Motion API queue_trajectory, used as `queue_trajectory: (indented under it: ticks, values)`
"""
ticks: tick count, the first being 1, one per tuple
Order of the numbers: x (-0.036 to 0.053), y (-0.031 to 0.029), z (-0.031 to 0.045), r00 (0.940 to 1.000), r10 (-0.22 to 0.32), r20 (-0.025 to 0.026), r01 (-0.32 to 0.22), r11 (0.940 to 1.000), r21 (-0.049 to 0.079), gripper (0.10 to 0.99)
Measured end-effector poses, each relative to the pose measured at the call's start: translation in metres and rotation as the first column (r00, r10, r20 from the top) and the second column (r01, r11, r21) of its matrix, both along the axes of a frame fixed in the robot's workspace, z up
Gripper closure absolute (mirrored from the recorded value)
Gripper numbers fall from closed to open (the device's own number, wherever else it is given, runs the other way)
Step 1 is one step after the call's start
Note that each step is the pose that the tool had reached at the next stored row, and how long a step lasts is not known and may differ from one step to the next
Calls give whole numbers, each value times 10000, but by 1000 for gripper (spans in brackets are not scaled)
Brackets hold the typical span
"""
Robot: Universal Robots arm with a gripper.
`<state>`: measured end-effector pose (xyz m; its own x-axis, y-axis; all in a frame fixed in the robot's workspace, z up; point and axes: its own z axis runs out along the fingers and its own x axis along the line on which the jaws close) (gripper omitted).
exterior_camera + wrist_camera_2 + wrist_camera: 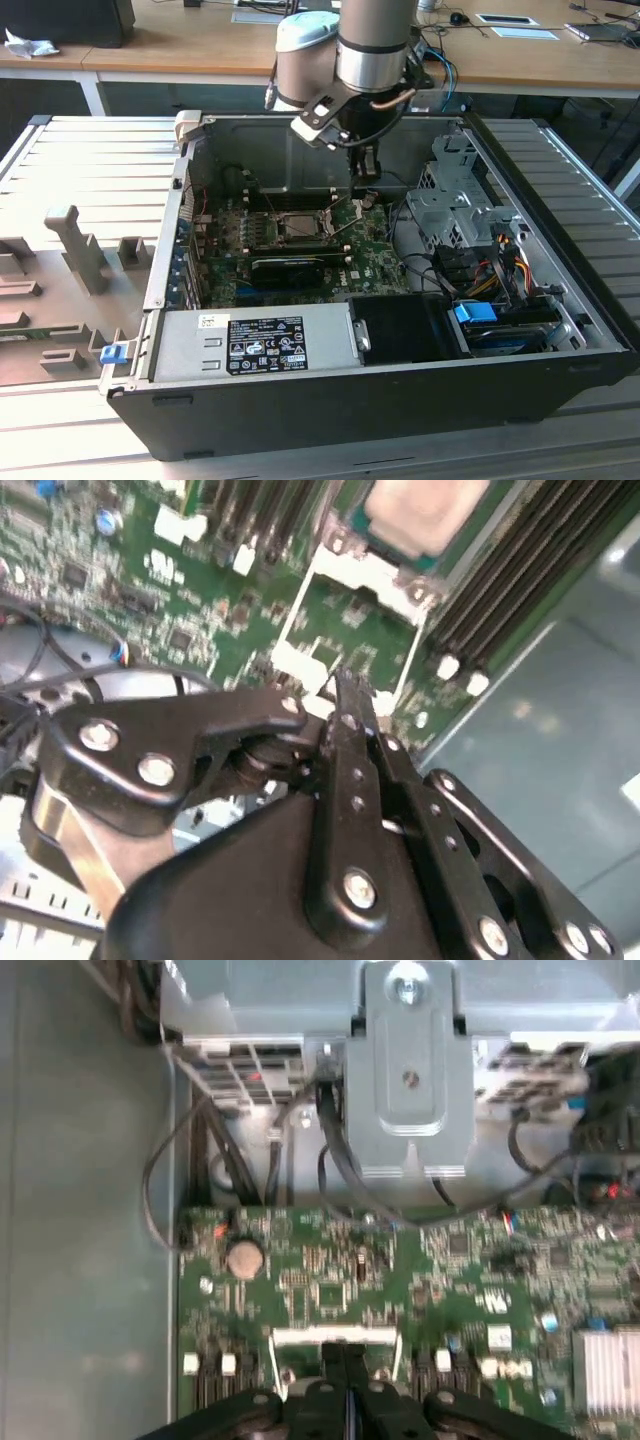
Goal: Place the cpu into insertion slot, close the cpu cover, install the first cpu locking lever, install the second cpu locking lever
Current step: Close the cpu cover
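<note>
The cpu (422,508), silvery-grey with greenish edges, lies in the insertion slot (296,226) on the green board. The cpu cover (368,572), a thin metal frame with a square window, is swung open away from the slot, and the board shows through its window. My gripper (345,695) is shut, its black fingertips together at the cover's free edge (335,1336), with nothing held between them. In the exterior view the gripper (366,195) hangs just to the right of the slot, inside the open computer case.
A long black card (290,268) lies in front of the slot. Memory slots (520,570) flank it. The power supply (255,345) fills the case front, with a metal drive cage (450,200) and cables (490,270) on the exterior view's right. A heat sink (605,1370) stands nearby.
</note>
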<state>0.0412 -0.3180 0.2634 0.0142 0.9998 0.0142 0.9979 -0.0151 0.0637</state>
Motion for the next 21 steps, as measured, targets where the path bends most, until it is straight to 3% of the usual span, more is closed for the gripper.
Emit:
queue_trajectory:
  ticks: [4,7,8,9,11,13,15,21]
  values:
    - [115,21,-70,9999,114,-13,-114,9999,-2,980]
    - [190,46,-87,9998,178,-81,-178,9998,-3,980]
    - [221,65,-126,9998,194,-86,-195,9998,-16,980]
    - [227,68,-149,9998,197,-86,-197,9998,-17,980]
    - [227,67,-177,9997,200,-133,-200,9998,-18,980]
    - [222,67,-176,9995,202,-244,-203,9998,-15,980]
    - [206,68,-173,9993,202,-317,-202,9998,-12,980]
    - [144,67,-174,9993,208,-318,-209,9998,-16,980]
